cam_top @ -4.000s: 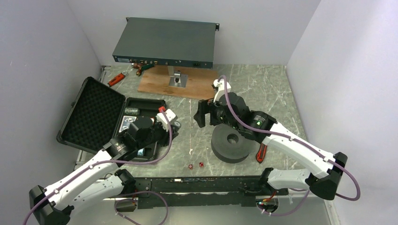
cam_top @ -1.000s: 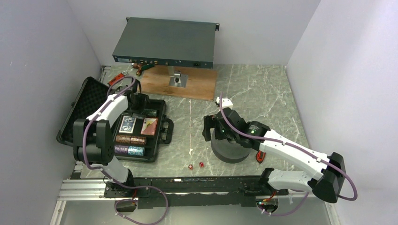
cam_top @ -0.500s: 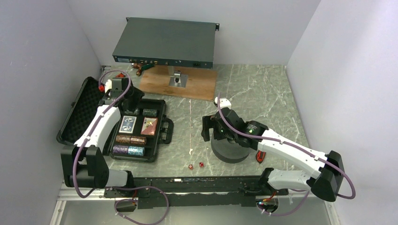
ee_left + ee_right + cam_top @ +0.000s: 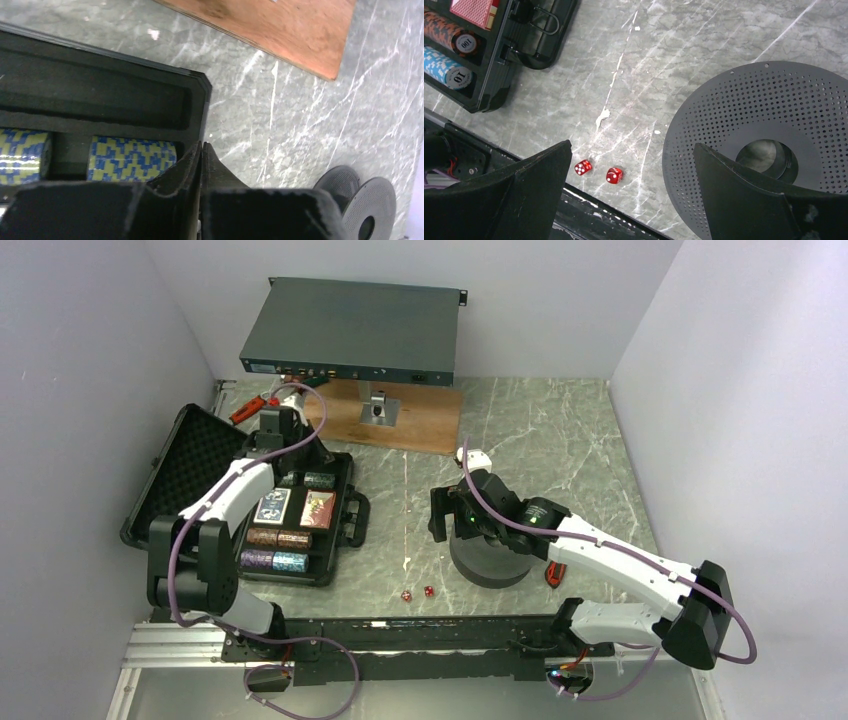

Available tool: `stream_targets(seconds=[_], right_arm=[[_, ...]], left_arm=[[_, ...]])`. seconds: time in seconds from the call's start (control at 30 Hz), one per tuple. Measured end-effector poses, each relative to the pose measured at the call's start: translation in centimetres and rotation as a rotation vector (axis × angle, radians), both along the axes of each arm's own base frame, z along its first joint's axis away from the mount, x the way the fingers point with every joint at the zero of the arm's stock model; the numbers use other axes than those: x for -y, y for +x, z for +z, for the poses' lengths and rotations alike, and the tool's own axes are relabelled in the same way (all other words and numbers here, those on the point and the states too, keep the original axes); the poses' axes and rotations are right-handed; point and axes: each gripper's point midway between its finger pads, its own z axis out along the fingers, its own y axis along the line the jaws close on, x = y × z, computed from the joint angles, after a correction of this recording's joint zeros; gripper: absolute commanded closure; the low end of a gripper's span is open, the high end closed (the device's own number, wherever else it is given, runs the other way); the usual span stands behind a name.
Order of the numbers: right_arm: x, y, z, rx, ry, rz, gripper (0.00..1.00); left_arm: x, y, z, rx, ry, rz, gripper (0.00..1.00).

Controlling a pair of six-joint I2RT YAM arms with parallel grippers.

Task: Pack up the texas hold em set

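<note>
Dice [image 4: 583, 167], hard, light and apt to roll, are shown on the bench [image 4: 724, 30] near the open briefcase [image 4: 541, 52]; opposite flat faces should be gripped. Right pincer [image 4: 632, 145] is spread wide and empty above them; left pincer [image 4: 201, 150] is closed on nothing.

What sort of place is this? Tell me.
Probably a lab robot cell: white walls box in a marbled table, left arm and right arm are mounted at its near edge, a rack-mount box sits behind.
</note>
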Motion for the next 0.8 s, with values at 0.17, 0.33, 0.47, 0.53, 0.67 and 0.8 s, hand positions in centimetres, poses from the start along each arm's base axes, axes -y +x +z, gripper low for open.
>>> stream_targets(seconds=[0.17, 0.33, 0.47, 0.53, 0.67, 0.8], right_arm=[[0.0, 0.0, 0.0, -0.002, 0.002, 0.0, 0.04], [-0.1, 0.0, 0.0, 0.0, 0.004, 0.0, 0.05], [-0.2, 0.1, 0.1, 0.002, 0.009, 0.0, 0.05], [-0.2, 0.0, 0.1, 0.0, 0.011, 0.003, 0.05], [-0.4, 0.1, 0.1, 0.0, 0.016, 0.006, 0.05], [-0.5, 0.1, -0.1, -0.003, 0.013, 0.007, 0.05]], left_arm=[[1.5, -0.4, 0.0, 0.027, 0.086, -0.102, 1.0], [1.9, -0.5, -0.3, 0.014, 0.189, -0.124, 1.0], [1.9, -0.8, -1.4, -0.028, 0.255, -0.135, 1.0], [1.7, -1.1, -2.2, -0.058, 0.289, -0.136, 1.0], [1.3, -1.5, -3.2, -0.094, 0.342, -0.137, 1.0], [0.9, -1.6, -3.5, -0.113, 0.382, -0.134, 1.0]])
